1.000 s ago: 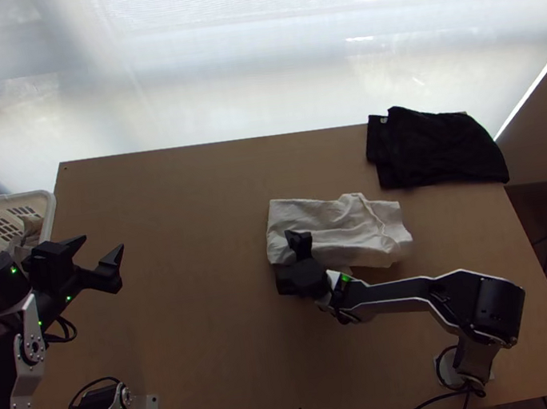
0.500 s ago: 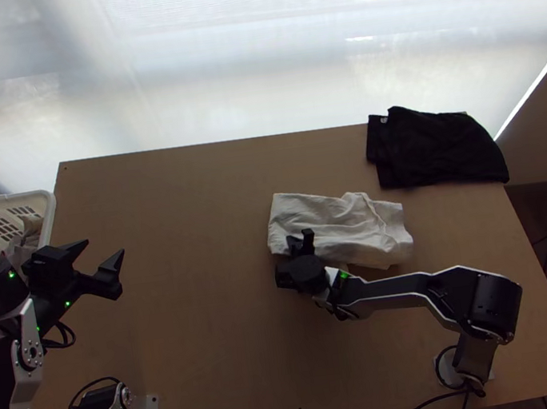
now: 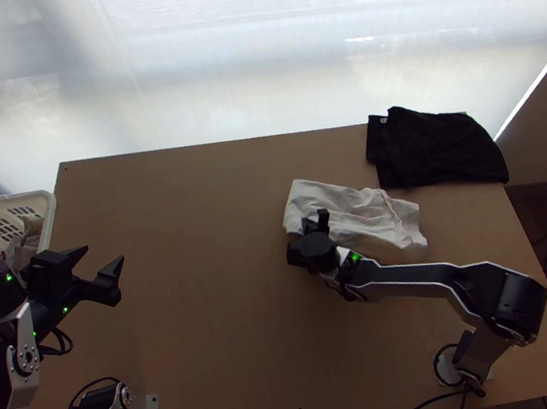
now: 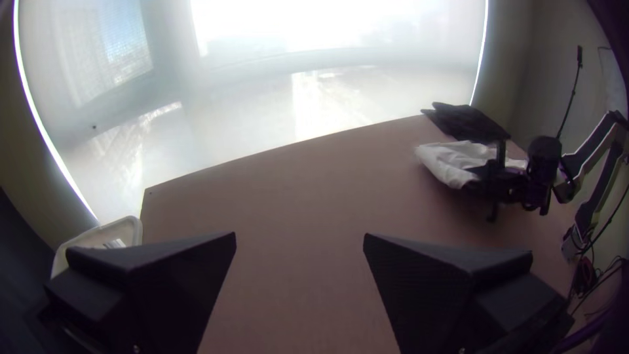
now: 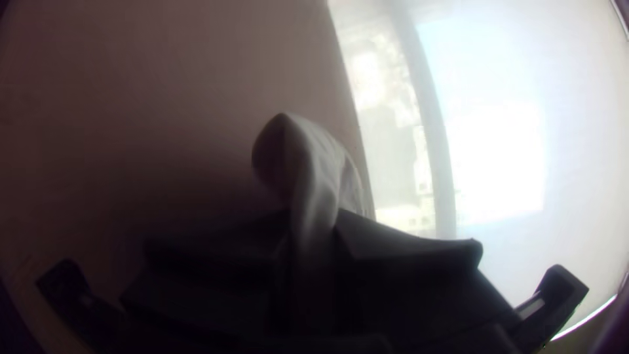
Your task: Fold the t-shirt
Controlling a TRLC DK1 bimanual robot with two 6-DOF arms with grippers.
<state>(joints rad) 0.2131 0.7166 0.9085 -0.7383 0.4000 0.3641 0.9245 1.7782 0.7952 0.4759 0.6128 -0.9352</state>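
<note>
Right gripper (image 3: 316,219) is closed down on the white t-shirt (image 3: 355,211), its two fingers pinching a fold that stands up between them in the right wrist view. Seen from the top view, it grips the shirt along the side facing the robot, toward the shirt's left end. The shirt lies right of the table's middle as a rough, wrinkled oblong, slanting down toward its right end; how many layers it has, I cannot tell.

Left gripper (image 3: 104,253) hangs wide open with nothing between its fingers, over the left side of the wooden table (image 3: 192,320) and near the rim of a white basket (image 3: 30,194), which has some cloth in it. A broad stretch of wood lies between this gripper and the shirt, and more runs from the shirt to both the far and near edges.

Black cloth (image 3: 435,147) occupies the far right corner, reaching the table's edges, just beyond the shirt. One small pale mark on it is too tiny to read.
</note>
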